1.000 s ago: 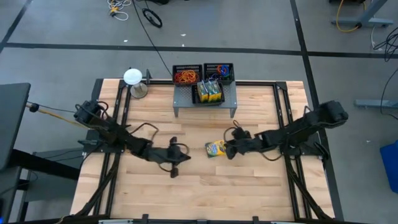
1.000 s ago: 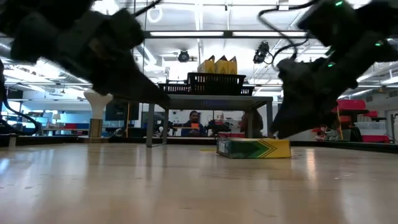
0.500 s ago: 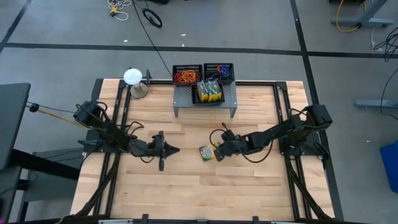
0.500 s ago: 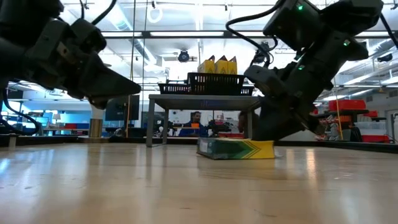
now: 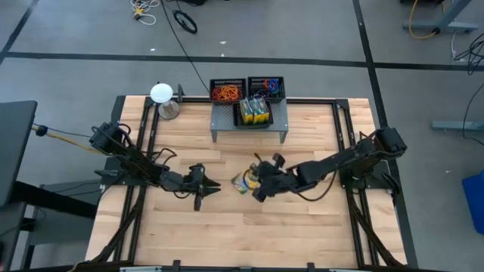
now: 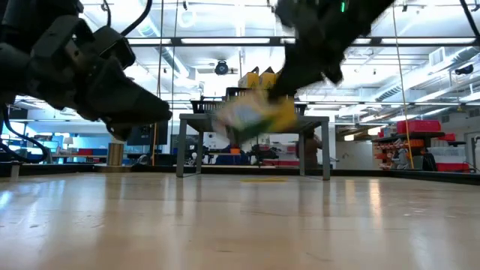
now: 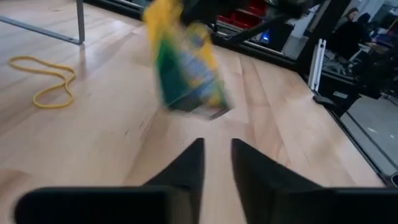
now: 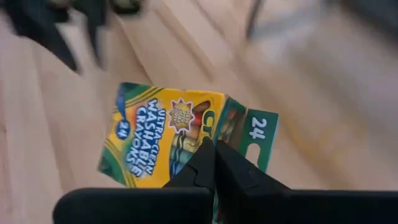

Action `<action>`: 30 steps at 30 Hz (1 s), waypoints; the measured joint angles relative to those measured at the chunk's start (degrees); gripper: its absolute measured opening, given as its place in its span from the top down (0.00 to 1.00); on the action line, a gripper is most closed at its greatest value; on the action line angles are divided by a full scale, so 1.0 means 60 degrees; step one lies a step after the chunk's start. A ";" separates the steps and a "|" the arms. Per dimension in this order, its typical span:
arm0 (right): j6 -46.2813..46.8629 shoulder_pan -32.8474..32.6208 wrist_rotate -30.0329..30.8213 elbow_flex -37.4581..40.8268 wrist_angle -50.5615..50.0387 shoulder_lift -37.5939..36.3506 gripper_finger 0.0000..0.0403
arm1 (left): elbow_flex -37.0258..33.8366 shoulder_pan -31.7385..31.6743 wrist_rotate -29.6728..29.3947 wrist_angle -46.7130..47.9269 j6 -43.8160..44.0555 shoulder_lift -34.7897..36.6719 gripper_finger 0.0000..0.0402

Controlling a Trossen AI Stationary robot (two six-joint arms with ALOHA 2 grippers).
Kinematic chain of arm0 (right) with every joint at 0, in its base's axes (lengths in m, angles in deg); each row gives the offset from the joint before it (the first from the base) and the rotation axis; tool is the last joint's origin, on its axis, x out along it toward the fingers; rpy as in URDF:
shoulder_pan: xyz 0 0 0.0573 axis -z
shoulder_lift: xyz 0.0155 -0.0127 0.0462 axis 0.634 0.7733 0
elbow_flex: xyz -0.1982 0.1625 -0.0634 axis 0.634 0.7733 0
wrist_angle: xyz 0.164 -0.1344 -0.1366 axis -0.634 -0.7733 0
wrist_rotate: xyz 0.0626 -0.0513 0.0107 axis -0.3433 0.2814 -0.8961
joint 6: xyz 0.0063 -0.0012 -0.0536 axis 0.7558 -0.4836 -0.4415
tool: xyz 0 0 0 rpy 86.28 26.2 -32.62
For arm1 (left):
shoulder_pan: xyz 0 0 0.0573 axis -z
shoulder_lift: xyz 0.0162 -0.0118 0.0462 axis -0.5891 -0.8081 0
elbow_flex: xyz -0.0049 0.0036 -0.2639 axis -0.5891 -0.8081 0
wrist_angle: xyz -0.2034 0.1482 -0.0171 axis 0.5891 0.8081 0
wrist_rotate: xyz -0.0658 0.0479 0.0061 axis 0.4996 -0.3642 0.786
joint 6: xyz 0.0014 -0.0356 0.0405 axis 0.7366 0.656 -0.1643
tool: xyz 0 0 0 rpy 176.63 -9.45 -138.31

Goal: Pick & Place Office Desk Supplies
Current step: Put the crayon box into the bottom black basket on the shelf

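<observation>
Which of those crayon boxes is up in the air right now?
The crayon box at mid-table, pinched in the right gripper. The low view shows it clear of the wood. The other boxes stand in a black tray on the grey shelf.

Left arm stretched low toward mid-worktop, left gripper (image 5: 206,183) with fingers slightly parted, right arm reaching inward, raised, right gripper (image 5: 257,183) with fingers pressed together

Two dark, jointed arms, black cables looping along them; tapered matte-black fingers (image 7: 186,171); a small green light.
</observation>
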 joint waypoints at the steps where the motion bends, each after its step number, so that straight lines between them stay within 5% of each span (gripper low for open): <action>1: -0.0538 -0.0151 0.0338 -0.0231 -0.0046 0.0000 0.99 | 0.0072 -0.0038 -0.0026 0.0087 0.0024 0.0000 0.76; 7: -0.3553 -0.1010 0.1924 -0.0904 -0.0052 0.0125 0.98 | 0.0575 -0.0468 0.0160 0.0187 0.0171 -0.0004 0.48; 11: -0.4289 -0.1280 0.2549 -0.0935 -0.0018 0.0225 0.98 | 0.1113 -0.0674 0.1274 0.0248 0.0067 -0.0004 0.32; 14: -0.4706 -0.1390 0.2750 -0.0912 0.0059 0.0281 0.98 | 0.1649 -0.0674 0.1027 0.1082 -0.0099 -0.0004 0.25; 20: -0.5164 -0.1585 0.2919 -0.0910 0.0221 0.0306 0.98 | 0.2752 -0.0798 0.0592 0.3253 -0.0274 -0.0005 0.24; 30: -0.5498 -0.1777 0.2921 -0.0910 0.0413 0.0306 0.98 | 0.2882 -0.0795 -0.0166 0.3447 -0.0312 -0.0011 0.32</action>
